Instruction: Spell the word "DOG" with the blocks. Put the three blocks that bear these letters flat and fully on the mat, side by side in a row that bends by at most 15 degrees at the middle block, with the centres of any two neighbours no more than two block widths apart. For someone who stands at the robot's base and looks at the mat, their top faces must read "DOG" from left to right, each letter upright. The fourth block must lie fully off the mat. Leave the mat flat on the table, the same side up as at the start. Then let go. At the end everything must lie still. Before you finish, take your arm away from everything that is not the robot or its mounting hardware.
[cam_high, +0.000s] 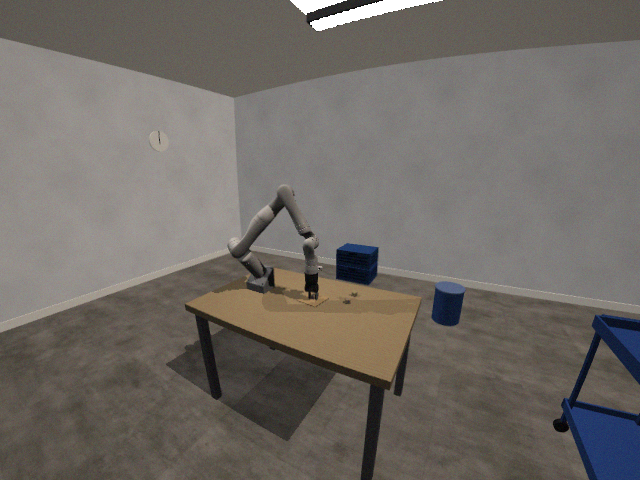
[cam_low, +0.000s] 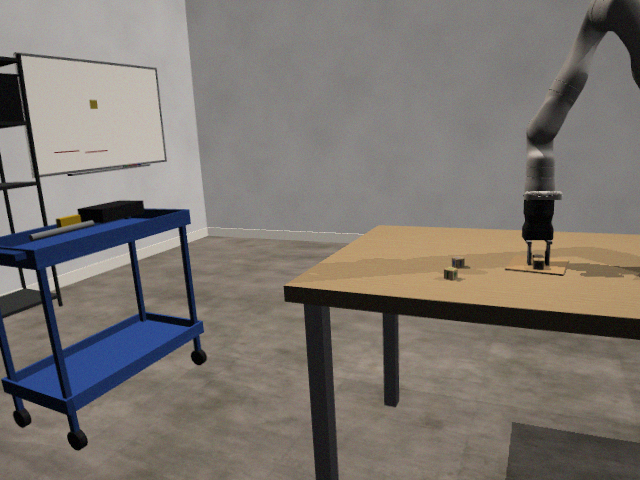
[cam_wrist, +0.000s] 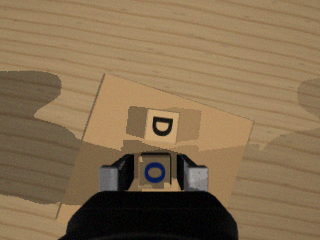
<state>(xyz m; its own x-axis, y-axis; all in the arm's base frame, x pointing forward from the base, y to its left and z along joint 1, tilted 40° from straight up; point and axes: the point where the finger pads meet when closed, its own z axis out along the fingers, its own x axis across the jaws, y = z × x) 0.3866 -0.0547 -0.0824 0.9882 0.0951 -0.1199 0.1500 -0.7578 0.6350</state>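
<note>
Fingers spread, straddling O block (cam_wrist: 155, 171), ungripped, D block (cam_wrist: 162, 126) just beyond

Gripper low over the mat, wrist straight down

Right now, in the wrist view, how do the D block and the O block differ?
The D block bears a black letter; the O block bears a blue one. The D block stands free, farther from the gripper; the O block sits between the open fingers, not gripped. The D block is brightly lit on top; the O block lies in the gripper's shadow. Both rest letter up on the mat.
</note>
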